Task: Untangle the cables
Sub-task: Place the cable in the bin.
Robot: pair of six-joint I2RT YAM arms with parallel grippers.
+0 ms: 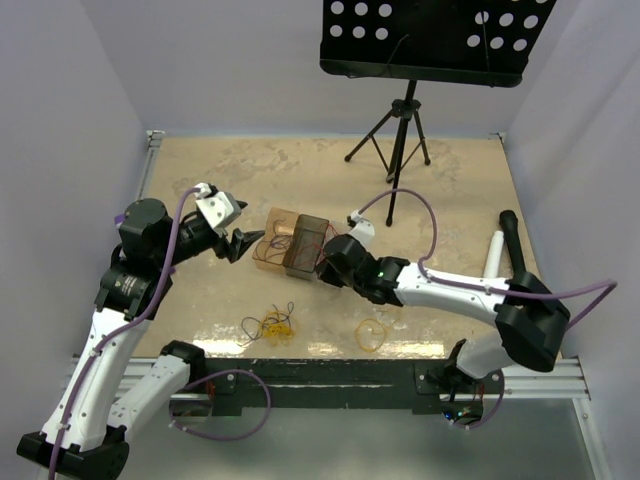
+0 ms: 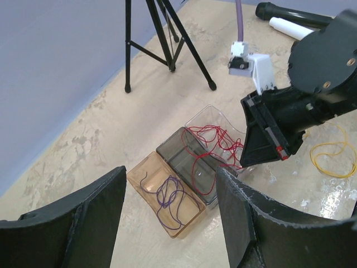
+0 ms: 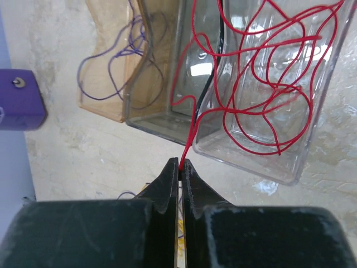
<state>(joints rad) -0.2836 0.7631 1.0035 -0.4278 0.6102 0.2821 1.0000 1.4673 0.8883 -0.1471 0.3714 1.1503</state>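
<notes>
Three small boxes stand side by side at mid-table: amber (image 2: 137, 172), smoky grey (image 2: 170, 147) and clear (image 3: 312, 151). A purple cable (image 2: 167, 196) lies coiled in the amber one. A red cable (image 3: 190, 138) loops in the clear box and drapes over the grey one. My right gripper (image 3: 181, 163) is shut on the red cable, just in front of the boxes (image 1: 322, 268). My left gripper (image 1: 245, 243) hangs open left of the boxes, nothing between its fingers (image 2: 170, 173). A tangle of yellow and purple cables (image 1: 272, 325) lies near the front edge, and a lone yellow loop (image 1: 372, 333) lies beside it.
A black tripod (image 1: 400, 130) carrying a perforated music stand (image 1: 430, 35) stands at the back. A black cylinder (image 1: 512, 240) and a white one (image 1: 495, 250) lie at the right. Walls close in the table on three sides.
</notes>
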